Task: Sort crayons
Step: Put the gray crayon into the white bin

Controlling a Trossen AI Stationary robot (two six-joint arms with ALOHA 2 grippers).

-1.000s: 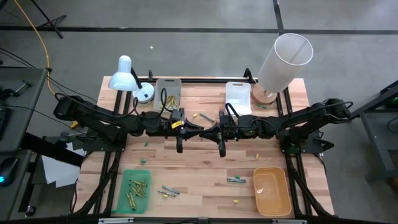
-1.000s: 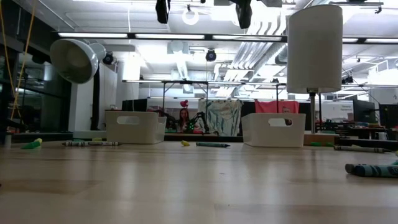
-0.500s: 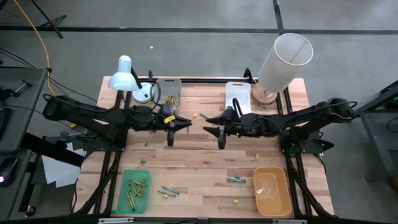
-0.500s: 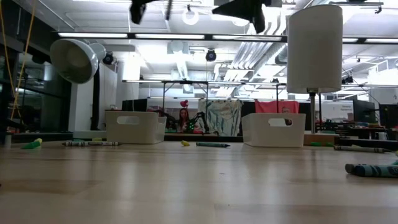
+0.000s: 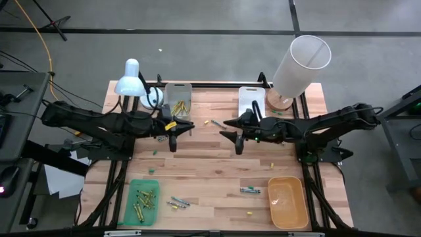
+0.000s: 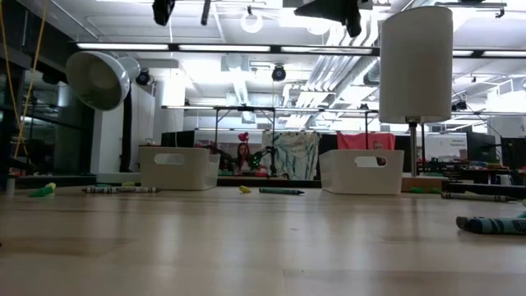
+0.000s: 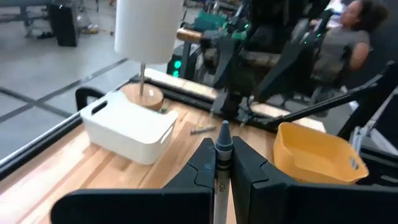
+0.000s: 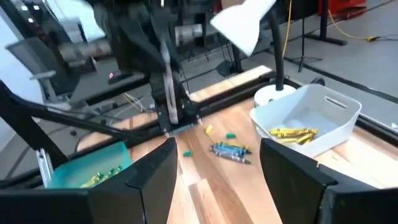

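The left pincer [image 5: 173,138] is clamped on a grey crayon [image 7: 222,144] lying nearly level between its fingers, close beside the white bin [image 5: 177,99] holding yellow crayons. The right pincer [image 5: 238,139] hangs spread apart, nothing in it. With so thin a grip, the crayon might slip or land in the wrong bin; its label writing is unreadable.

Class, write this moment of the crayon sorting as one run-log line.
left end effector: shut on grey crayon, raised above table | right end effector: open, empty, raised mid-table | yellow crayons: in white bin
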